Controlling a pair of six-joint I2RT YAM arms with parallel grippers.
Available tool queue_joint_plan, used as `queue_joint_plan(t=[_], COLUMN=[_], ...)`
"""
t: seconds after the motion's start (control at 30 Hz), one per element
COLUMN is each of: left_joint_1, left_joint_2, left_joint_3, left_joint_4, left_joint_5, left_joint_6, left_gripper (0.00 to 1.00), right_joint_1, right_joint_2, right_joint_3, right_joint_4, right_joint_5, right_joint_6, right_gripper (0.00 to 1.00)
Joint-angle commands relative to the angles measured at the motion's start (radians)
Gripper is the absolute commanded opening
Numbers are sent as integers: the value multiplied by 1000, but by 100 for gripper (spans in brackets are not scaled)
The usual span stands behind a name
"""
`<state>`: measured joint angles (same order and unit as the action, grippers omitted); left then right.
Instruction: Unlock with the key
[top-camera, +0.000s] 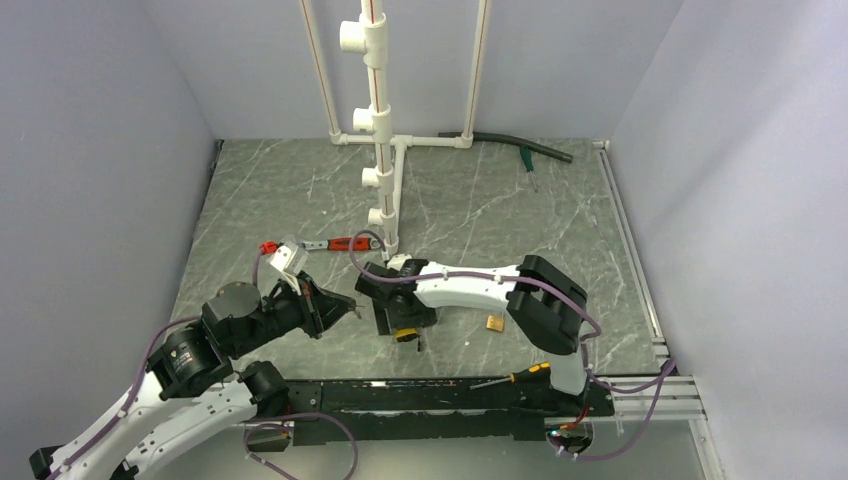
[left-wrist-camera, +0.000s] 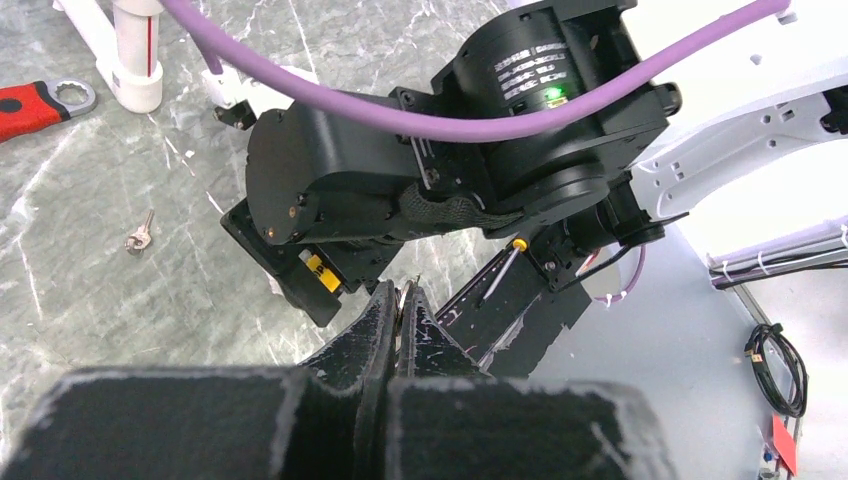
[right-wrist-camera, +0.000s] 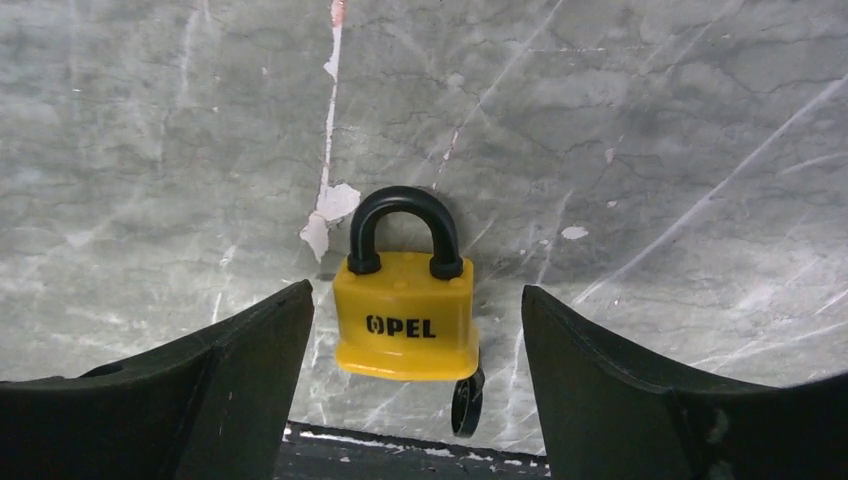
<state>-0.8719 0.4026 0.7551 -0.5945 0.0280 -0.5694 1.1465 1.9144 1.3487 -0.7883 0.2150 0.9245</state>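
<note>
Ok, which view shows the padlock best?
Right wrist: the padlock sits centred between the fingers of the open right tool, yellow body, black shackle and lettering clear. Top external shows only a yellow sliver beneath that tool; left wrist likewise, mostly hidden.

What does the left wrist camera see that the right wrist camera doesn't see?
Only the left wrist view: the red wrench, a tiny metal piece lying on the table, the screwdriver, and the left gripper shut on a thin bit of metal. Only the right wrist view: the whole yellow padlock with its black shackle, between the fingers of the open right gripper. Both: the grey marble table.
</note>
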Motion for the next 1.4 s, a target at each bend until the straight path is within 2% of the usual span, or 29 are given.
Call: queue_joint_plan(t=[0.0,0.13,0.27,0.33,0.53,0.77,0.97,1.23,1.37], left_joint_1=[-3,-4,-3,-3,-3,-3,-3,-3,-3], left_joint_2=[-4,-4,-5,-6,7,44,89,132,180], left_joint_3=[-3,-9,-12,-13,-10,15,16,-38,-45], left_joint_4=[23,25,24,23,17,17,83,353,514], left_joint_5=[-7,-7,-10,-15,-21,-25,-16,76,55], left_joint_6=[-1,-5,-6,-9,-10,-5,-8,1,4], left_gripper=[0,0,0,0,0,0,0,0,0], right_joint_1=[4,3,4,4,3,-52,-75,-105,-156], right_joint_2=[35,60,73,76,48,-128,-349,-658,-758], right_joint_3=[19,28,34,31,27,-32,-39,-62,-50], right_joint_4=[-4,-33,-39,-32,-34,-7,-46,9,-45], right_joint_5=[-8,25,19,7,10,67,241,437,447], right_joint_6=[3,-4,-16,-22,-18,52,194,348,553], right_gripper=[77,73,58,37,0,0,0,0,0])
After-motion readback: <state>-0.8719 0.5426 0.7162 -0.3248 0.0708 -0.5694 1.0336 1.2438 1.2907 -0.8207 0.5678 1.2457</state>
